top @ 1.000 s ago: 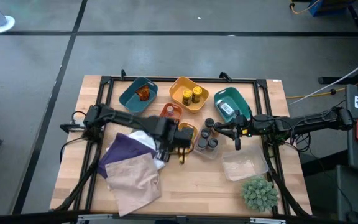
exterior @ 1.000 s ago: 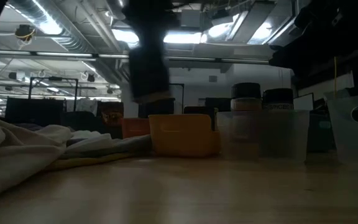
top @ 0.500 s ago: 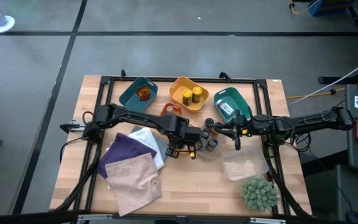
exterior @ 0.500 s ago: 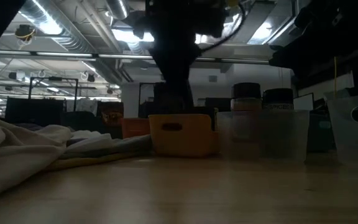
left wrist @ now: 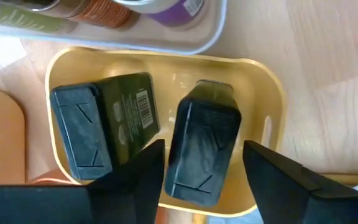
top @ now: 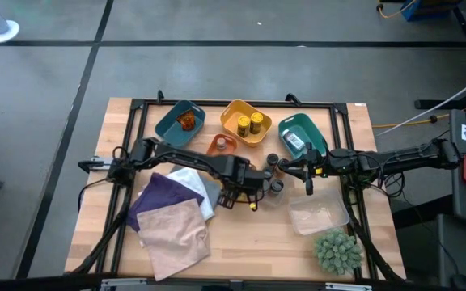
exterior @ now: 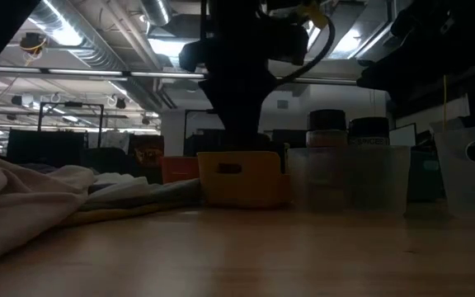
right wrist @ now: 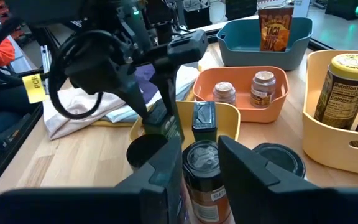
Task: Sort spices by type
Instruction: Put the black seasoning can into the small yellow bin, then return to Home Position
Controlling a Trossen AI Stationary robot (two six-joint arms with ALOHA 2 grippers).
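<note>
Your left end effector [left wrist: 194, 171] hangs over the small yellow tray [left wrist: 269, 102], fingers spread either side of a dark-lidded jar [left wrist: 204, 149] without gripping it. Two such jars lie in that tray. Your right end effector [right wrist: 197, 165] is closed, empty, above the clear tray [top: 275, 196]. The orange tray [right wrist: 272, 102] holds two jars.

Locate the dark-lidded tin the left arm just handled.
In the left wrist view the dark tin stands in the small yellow tray, between the open left gripper's fingers, beside a second dark tin.
</note>
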